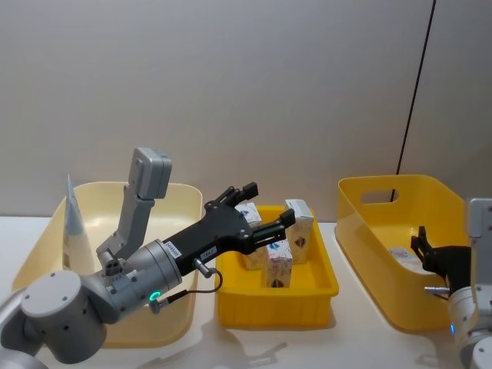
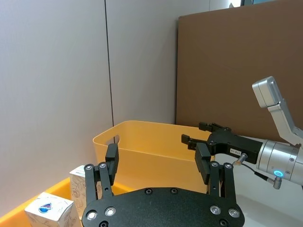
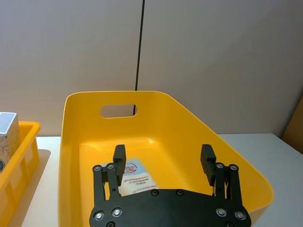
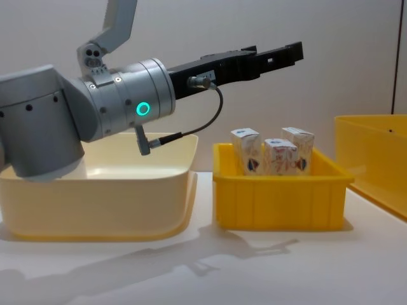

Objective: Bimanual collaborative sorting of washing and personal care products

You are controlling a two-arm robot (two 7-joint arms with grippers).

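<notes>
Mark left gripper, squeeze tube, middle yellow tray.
left gripper [image 1: 269, 204], head view, midway between its open fingertips.
squeeze tube [image 1: 74, 231], head view, on its pale body.
middle yellow tray [image 1: 277, 311], head view, on its front wall.

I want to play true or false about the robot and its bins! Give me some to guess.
1. The left end effector is open above the small yellow tray of cartons. True.
2. The left end effector holds a carton. False: it holds nothing.
3. A squeeze tube stands in the cream bin. True.
4. The right end effector hangs over the cream bin. False: it is over the big yellow bin.
</notes>
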